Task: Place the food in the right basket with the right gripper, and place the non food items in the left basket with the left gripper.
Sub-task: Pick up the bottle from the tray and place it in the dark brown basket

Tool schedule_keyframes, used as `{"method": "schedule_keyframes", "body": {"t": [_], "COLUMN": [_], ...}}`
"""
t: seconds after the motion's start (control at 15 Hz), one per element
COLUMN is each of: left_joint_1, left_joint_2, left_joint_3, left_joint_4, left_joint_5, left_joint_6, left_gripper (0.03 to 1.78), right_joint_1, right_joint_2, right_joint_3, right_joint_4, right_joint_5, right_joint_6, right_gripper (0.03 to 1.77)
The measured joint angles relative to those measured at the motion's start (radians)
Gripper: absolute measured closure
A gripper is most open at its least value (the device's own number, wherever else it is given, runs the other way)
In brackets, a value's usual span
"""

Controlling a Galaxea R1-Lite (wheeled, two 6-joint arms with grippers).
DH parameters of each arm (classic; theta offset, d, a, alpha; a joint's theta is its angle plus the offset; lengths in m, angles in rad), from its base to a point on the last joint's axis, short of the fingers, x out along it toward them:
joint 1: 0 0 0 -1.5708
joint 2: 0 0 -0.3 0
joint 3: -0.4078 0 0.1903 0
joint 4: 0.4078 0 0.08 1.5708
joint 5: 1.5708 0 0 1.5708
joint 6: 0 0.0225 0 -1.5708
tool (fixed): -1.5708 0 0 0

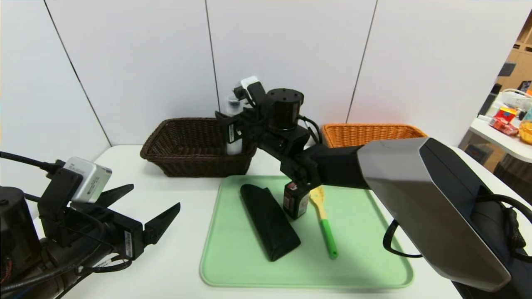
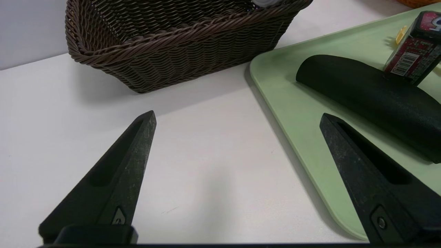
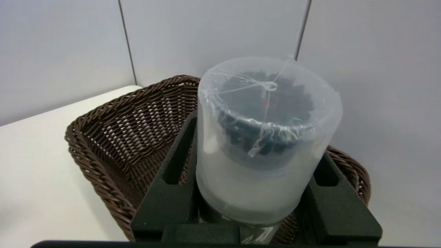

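My right gripper point(image 1: 233, 124) point(image 3: 256, 144) is shut on the white bottle point(image 1: 235, 146) point(image 3: 265, 137) with a clear cap. It holds the bottle upright over the right end of the dark brown left basket point(image 1: 187, 145) point(image 3: 103, 137). The small black carton point(image 1: 296, 199) point(image 2: 413, 51) stands on the green tray point(image 1: 249, 270), between the long black soft case point(image 1: 269, 220) point(image 2: 372, 96) and the yellow slotted spoon point(image 1: 324, 220) with a green handle. The orange-tan right basket point(image 1: 365, 133) sits at the back right. My left gripper point(image 1: 153, 197) point(image 2: 237, 117) is open and empty over the table, left of the tray.
The right arm stretches across the tray's back half, above the carton and the spoon's head. The white wall panels stand close behind both baskets. A side table with clutter point(image 1: 511, 120) lies far right.
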Motion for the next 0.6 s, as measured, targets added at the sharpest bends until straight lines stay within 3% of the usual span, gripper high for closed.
{"method": "schedule_keyframes", "body": {"t": [0.13,0.6], "left_joint_1": [0.000,0.000], "left_joint_2": [0.000,0.000], "left_joint_3": [0.000,-0.005], "left_joint_4": [0.000,0.000], "left_joint_5": [0.000,0.005], "left_joint_6": [0.001,0.001], "left_gripper": [0.12,0.12], "right_joint_1": [-0.006,-0.026], "right_joint_2": [-0.001,-0.006], "right_joint_3": [0.000,0.000], "right_joint_4": [-0.002,-0.012], "right_joint_5": [-0.001,-0.003], "right_joint_6": [-0.003,-0.029], "right_gripper": [1.07,0.50]}}
